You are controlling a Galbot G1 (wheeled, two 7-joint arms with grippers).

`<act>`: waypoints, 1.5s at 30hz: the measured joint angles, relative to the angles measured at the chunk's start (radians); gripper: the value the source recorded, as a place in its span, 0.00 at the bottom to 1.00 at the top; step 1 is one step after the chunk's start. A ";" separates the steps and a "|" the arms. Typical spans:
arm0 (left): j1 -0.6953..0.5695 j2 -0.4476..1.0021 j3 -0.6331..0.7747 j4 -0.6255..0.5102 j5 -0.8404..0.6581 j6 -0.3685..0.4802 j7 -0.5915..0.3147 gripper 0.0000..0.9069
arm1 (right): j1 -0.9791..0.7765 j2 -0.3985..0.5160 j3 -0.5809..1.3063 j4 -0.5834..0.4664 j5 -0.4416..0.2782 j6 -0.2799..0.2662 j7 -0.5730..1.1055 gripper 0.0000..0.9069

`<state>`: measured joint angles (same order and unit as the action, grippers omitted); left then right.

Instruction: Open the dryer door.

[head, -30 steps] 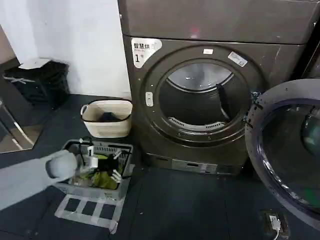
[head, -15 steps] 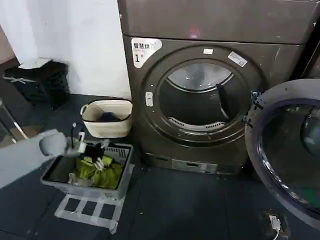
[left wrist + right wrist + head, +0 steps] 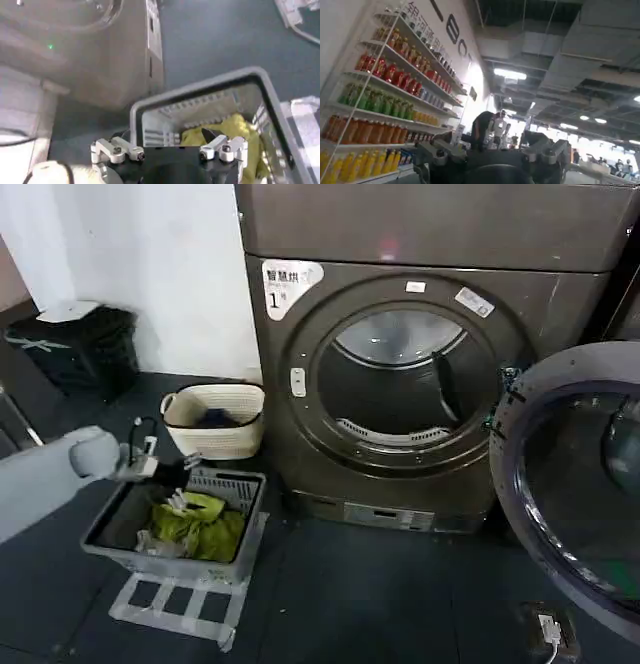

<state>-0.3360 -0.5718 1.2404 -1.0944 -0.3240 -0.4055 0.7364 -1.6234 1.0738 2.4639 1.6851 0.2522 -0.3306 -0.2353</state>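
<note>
The left arm reaches forward and low, its left gripper held with fingers spread apart.

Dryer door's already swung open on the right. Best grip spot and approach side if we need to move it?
Take the dryer door by its wide ring, on the lower arc away from the hinges. The rim is thin enough to pinch across. Approach from the robot's right, where the door stands open. The left claw is over the laundry basket.
</note>
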 joint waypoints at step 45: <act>0.006 0.051 -0.010 0.073 0.097 -0.034 0.028 1.00 | -0.022 0.023 0.024 0.012 0.035 -0.002 -0.005 1.00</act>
<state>-0.3305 -0.5210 1.2301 -1.0211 -0.2267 -0.4393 0.7640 -1.6456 1.0967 2.4879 1.6975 0.2867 -0.3330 -0.2399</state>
